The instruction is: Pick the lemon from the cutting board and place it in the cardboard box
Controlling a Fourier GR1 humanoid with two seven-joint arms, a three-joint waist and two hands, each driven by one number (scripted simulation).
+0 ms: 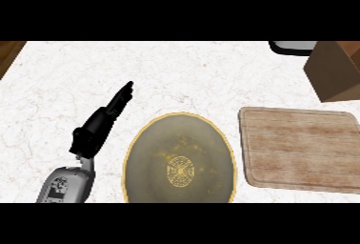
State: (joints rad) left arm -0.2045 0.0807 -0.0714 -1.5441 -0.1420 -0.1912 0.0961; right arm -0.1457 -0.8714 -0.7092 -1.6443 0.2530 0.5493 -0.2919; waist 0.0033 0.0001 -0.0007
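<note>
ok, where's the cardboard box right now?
Head view: the cardboard box sits at the counter's far right edge, partly cut off, just beyond the cutting board.

We see the cardboard box only in part, cut by the right edge. The plate is clipped at the bottom, as is the left forearm. A dark object at top stays unidentifiable.

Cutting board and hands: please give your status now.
Left hand open, fingers straight, over the counter. Right hand not in view. Cutting board bare, no lemon visible. Cardboard box at far right; plate beside board.
</note>
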